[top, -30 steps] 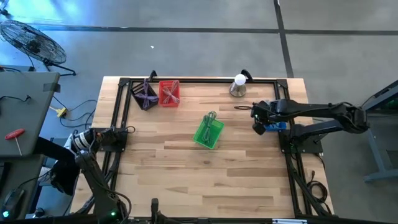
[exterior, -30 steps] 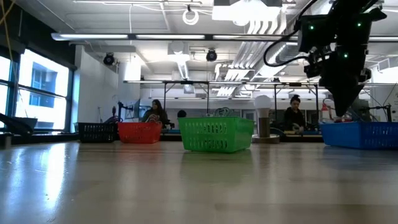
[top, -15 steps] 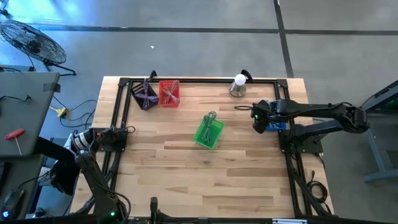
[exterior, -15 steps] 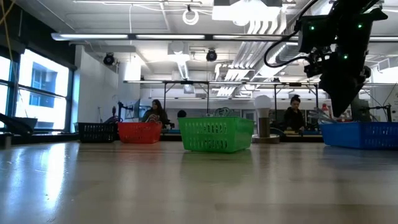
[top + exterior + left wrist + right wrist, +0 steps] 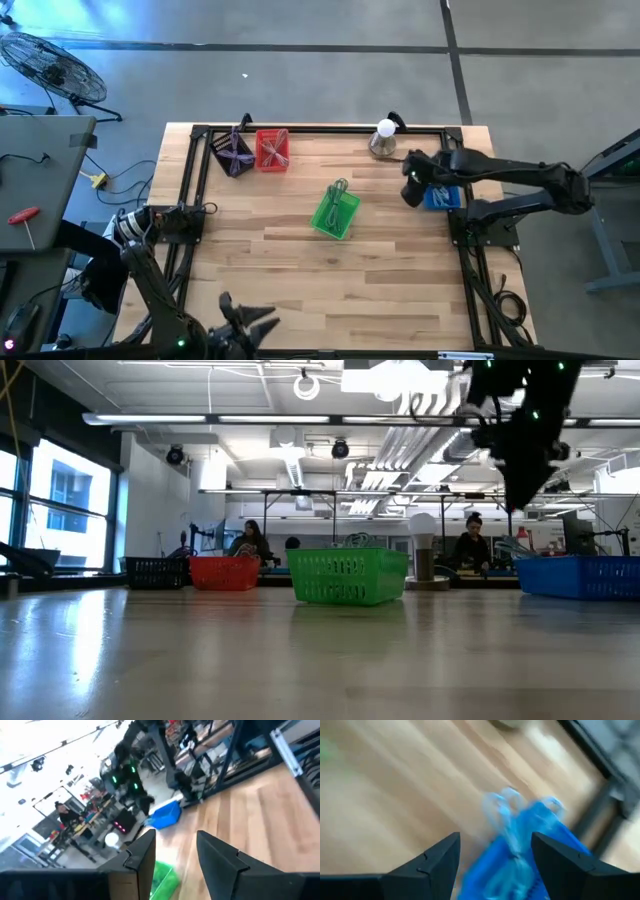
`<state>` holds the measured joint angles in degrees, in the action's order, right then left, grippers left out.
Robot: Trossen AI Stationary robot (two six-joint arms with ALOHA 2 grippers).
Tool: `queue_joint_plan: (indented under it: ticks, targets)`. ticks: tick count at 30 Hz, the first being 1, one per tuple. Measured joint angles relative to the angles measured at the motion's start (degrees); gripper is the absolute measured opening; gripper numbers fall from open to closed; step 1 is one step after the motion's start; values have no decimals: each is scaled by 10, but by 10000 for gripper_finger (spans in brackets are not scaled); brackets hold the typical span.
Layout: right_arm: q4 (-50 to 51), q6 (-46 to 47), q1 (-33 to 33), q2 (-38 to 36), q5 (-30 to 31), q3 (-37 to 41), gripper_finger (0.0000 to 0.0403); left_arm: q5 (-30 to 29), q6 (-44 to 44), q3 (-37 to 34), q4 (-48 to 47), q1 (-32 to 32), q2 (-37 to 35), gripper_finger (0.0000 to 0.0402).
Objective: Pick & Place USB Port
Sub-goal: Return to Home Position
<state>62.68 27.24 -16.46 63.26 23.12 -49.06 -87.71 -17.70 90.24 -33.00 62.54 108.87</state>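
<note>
Charger cables (image 5: 338,189) lie coiled in their baskets, so I judge the sorting done and only parking the arms is left. Nearest, at the high view's bottom edge, the left gripper (image 5: 243,322) hangs over the pale wooden table (image 5: 300,265), fingers spread and empty. At mid-frame sits the green plastic mesh basket (image 5: 336,214), with a green cable in it. To its right, the right gripper (image 5: 409,187) hovers beside the blue plastic basket (image 5: 441,198), fingers parted and holding nothing. It is raised, probably to clear the rim, and that basket holds a light-coloured cable. Farthest, at upper left, the red plastic basket (image 5: 272,150) and dark basket (image 5: 232,155) each hold a cable.
</note>
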Motion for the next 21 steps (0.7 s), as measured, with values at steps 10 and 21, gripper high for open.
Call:
queue_joint_plan:
  ticks: [10,21]
  targets:
    - [-177,-76,59,0,-222,-121,236,169,-476,0,-515,-108,-99,138]
    - [-652,-223,98,30,-256,-7,236,223,-336,-45,-506,-295,-170,138]
